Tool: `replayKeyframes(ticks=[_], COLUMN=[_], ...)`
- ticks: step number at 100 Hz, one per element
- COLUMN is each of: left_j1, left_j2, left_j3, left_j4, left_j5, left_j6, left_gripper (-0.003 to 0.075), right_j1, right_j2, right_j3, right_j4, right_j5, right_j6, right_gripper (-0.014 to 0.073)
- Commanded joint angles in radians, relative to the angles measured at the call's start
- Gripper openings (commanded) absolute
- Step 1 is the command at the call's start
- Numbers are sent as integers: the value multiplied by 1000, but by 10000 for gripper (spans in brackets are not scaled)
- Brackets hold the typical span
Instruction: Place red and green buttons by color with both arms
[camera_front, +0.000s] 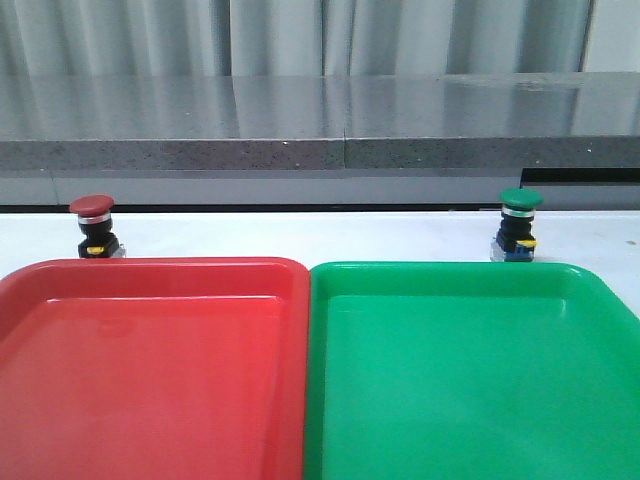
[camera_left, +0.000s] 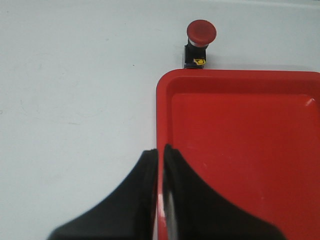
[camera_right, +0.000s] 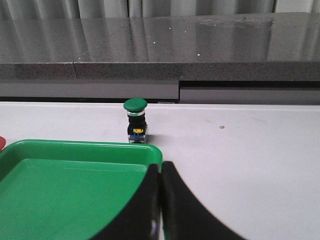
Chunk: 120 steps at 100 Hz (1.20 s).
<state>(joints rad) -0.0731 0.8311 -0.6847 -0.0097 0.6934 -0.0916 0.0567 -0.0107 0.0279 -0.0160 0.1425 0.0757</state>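
The red button (camera_front: 94, 226) stands upright on the white table behind the red tray (camera_front: 150, 370); it also shows in the left wrist view (camera_left: 200, 42). The green button (camera_front: 519, 224) stands upright behind the green tray (camera_front: 470, 380); it also shows in the right wrist view (camera_right: 135, 120). My left gripper (camera_left: 160, 152) is shut and empty, hovering over the red tray's outer rim (camera_left: 162, 115), well short of the red button. My right gripper (camera_right: 161, 167) is shut and empty above the green tray's corner (camera_right: 150, 152). Neither gripper shows in the front view.
The two trays sit side by side, touching, and fill the near half of the table. A grey stone ledge (camera_front: 320, 130) runs along the back behind the buttons. Bare white table (camera_right: 250, 150) lies beside each tray's outer edge.
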Motion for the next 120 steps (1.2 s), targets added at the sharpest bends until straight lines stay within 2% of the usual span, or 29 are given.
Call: replayKeyframes(ticks=[1, 19, 26, 44, 61, 96, 120], left_j1=[4, 4, 4, 4, -10, -124, -131], left_j2=[-2, -2, -2, -2, 65, 392, 631], left_j3=[-36, -36, -36, -41, -116, -359, -517], left_j4=[-13, -13, -13, -19, -87, -94, -68], left_j5=[-48, -51, -58, -58, -44, -63, -100], left_j6=[-7, -7, -7, -1, 26, 26, 26], left_gripper=[160, 596, 685, 691, 691, 691, 690], right_j1=[-7, -7, -7, -7, -7, -7, -7], right_j2=[-21, -21, -21, -21, -21, -21, -21], right_j3=[-15, -15, -15, -15, -15, -15, -15], right_j4=[1, 1, 1, 1, 1, 1, 1], right_j5=[-82, -82, -82, -82, -82, -82, -82], right_j6=[-2, -2, -2, -2, -2, -2, -2], right_gripper=[-68, -68, -68, -68, -68, -68, -68])
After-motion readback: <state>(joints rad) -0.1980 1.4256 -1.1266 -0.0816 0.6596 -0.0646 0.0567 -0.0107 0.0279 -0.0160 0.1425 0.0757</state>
